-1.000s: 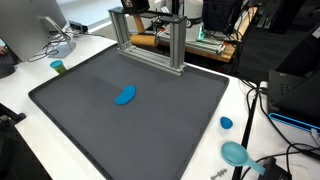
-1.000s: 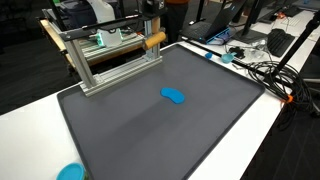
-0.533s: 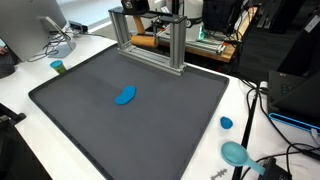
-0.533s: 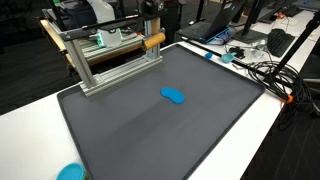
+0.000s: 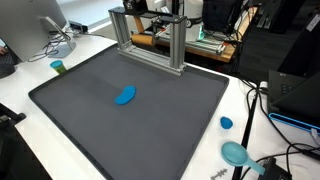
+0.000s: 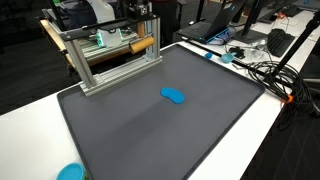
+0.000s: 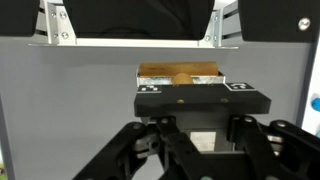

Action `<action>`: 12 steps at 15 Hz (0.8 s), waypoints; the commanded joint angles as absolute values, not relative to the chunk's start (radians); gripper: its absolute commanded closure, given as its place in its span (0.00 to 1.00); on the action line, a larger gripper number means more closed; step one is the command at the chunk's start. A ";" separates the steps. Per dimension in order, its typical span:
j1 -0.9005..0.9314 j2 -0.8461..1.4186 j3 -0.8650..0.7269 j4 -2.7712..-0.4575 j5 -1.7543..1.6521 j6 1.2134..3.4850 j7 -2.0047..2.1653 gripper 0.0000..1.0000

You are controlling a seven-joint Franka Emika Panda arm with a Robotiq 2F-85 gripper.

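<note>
Shifted since half a second ago: the wooden bar sits closer to the metal frame, and the arm above it has gone along with it. Nothing else has budged.

Now the gripper. In the wrist view its fingers stand apart, one on each side below a black block with white marker squares. Whether the pads are actually pressing on anything I cannot tell, because the contact is hidden. Just beyond the block, dead ahead of the gripper, is the wooden bar, lying crosswise. In an exterior view the bar hangs right under the gripper, in front of the frame.

On handling, the bar looks stiff, light and not fragile, but it is smooth and rounded, so I'd expect it to roll or twist in a loose pinch. The safest hold is likely across its middle, with the pads square to its length.

Further out, well in front of the gripper, a small blue piece lies on the grey mat, which covers the white worktop.
</note>
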State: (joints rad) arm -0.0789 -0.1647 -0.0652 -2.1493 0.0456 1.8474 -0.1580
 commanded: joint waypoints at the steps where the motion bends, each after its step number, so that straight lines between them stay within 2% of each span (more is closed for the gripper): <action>1: -0.069 -0.315 -0.066 -2.286 0.037 1.871 -0.146 0.78; 12: -0.019 -0.460 0.038 -2.402 -0.001 1.871 0.063 0.78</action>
State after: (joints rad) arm -0.0271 -0.4092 0.0159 -2.3678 0.0203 1.8630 -0.0056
